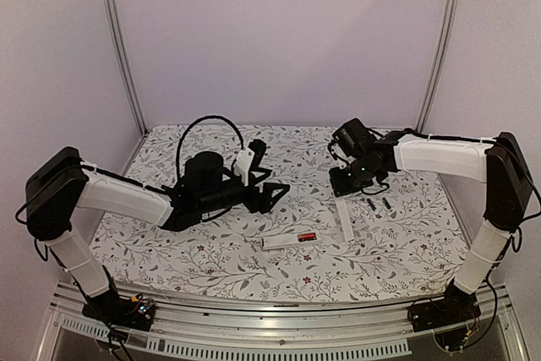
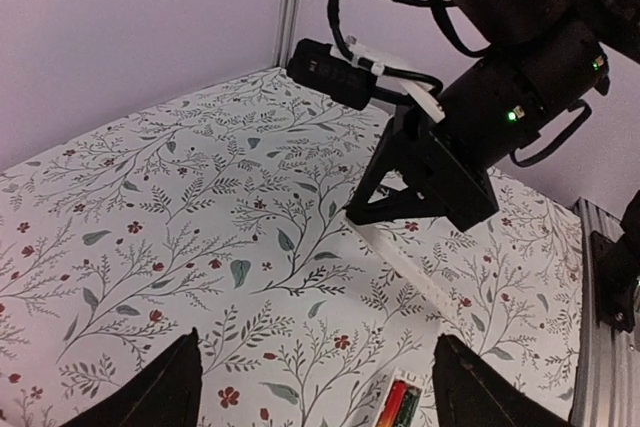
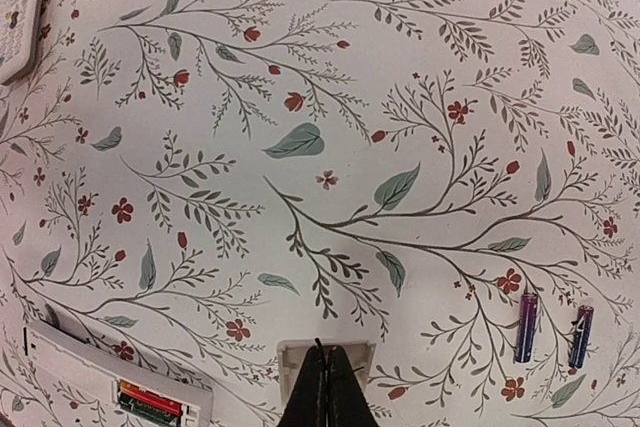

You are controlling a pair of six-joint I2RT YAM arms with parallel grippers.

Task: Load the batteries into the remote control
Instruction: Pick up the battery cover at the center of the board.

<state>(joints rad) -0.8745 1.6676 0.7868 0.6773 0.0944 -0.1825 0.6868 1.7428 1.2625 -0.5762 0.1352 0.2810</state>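
Observation:
The white remote control (image 1: 283, 243) lies face down near the table's middle, its open compartment (image 2: 400, 405) holding a red and a green cell. Two loose dark batteries (image 3: 525, 327) (image 3: 580, 335) lie side by side to the right, also seen as batteries (image 1: 378, 204) in the top view. A narrow white cover strip (image 1: 344, 219) is between them and the remote. My right gripper (image 3: 325, 387) is shut, its tip holding the strip's end (image 3: 300, 355). Left of the remote my left gripper (image 2: 320, 387) hovers open, holding nothing.
The floral cloth (image 1: 203, 259) covers the whole table, with metal posts (image 1: 118, 40) at the back corners. A white flat object with buttons (image 3: 20, 7) shows at the top left edge of the right wrist view. The right arm (image 2: 500, 77) looms close ahead of the left gripper.

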